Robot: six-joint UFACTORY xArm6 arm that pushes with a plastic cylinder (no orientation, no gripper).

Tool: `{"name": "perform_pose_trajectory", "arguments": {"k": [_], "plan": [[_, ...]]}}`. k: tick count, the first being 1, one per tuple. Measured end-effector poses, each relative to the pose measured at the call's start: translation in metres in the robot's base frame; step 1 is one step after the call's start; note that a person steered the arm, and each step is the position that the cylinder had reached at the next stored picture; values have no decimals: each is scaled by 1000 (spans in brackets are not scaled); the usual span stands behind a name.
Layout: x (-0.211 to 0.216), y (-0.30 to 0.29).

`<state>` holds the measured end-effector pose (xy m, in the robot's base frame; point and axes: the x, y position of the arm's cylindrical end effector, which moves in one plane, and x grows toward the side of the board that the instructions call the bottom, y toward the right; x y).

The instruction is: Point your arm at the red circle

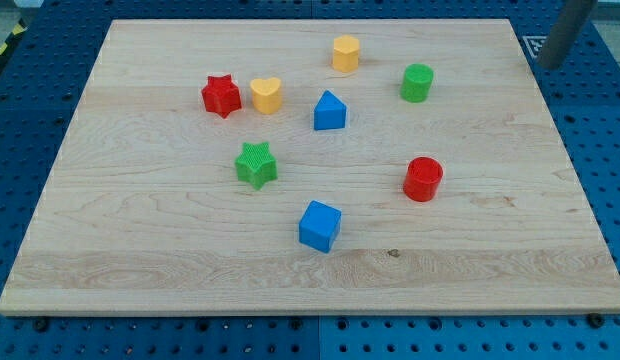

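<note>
Approach not yet begun. My tip sits off the board's far right corner, touching nothing; no pincer fitted, so nothing held. Red circle lies right of centre, well apart from tip. Next: travel nearward and left, passing right of green cylinder.

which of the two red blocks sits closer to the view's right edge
The red circle, a round cylinder right of centre. The red star sits far over on the view's left, beside the yellow heart.
</note>
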<state>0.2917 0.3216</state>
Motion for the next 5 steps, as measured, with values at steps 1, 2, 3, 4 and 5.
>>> {"name": "perform_pose_trajectory", "arguments": {"k": [1, 2, 3, 4, 5], "plan": [[0, 0], [-2, -20], [-2, -56], [-3, -93], [-4, -110]]}}
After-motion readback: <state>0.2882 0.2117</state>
